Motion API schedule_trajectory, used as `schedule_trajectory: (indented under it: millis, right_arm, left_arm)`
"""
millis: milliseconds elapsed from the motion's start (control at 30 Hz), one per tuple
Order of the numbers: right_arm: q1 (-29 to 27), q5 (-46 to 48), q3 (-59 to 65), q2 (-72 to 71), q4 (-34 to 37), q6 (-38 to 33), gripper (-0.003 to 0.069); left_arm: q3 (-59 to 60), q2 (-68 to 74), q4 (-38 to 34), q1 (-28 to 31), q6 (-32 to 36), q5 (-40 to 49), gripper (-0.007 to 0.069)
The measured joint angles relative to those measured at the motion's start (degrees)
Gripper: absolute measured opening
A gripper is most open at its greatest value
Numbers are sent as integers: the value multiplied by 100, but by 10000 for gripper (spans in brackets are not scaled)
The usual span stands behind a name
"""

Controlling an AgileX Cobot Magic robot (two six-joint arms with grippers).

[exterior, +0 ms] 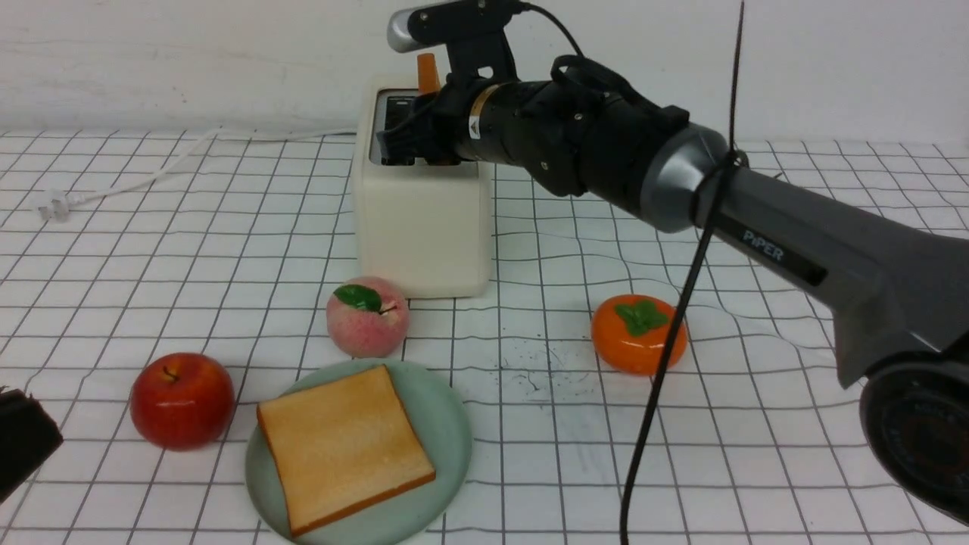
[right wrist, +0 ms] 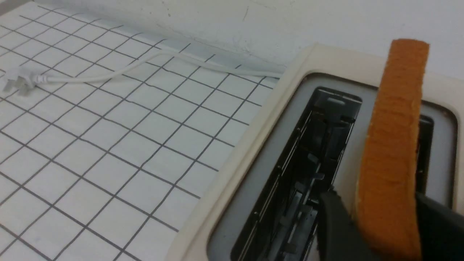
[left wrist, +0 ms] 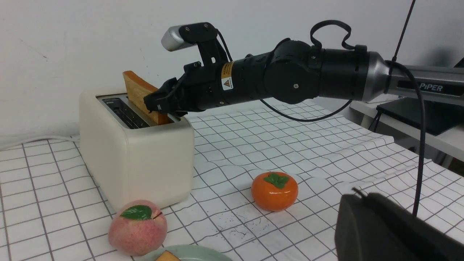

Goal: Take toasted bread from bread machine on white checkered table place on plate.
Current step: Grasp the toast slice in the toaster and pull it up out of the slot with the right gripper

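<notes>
Here the right pincer point(right wrist: 373, 197) clamps the upright toast slice point(right wrist: 395, 127), and a skewed lift could jam it in the slot of the bread machine point(exterior: 420, 227), while the left pincer point(exterior: 23, 439) sits shut.

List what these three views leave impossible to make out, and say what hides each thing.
- Left gripper: its jaws are cut off by the front view's edge.
- Toast slice in the toaster: lower part hidden inside the slot.
- Right gripper: fingers flank that slice, but whether they press it is unclear; the right wrist view's edge crops them.
- Plate: near rim cut by the front view's bottom edge.
</notes>
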Motion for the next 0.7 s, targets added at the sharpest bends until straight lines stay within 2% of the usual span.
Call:
schedule_trajectory:
  millis: [67,167,467,700]
  right_arm:
    - [0,-44,0,12,-36,0,144]
    - [0,-100,0,24,-60,0,113]
    - [-5,-419,0,-51,-60,6,113]
    - [76,-211,0,-1081,-14,6,113]
  left_arm:
    - [0,0,0,0,0,7,-13]
    - [0,0,0,0,0,39,-13]
    - [0,0,0,0,0,69,-13]
    - [0,0,0,0,0,69,-10]
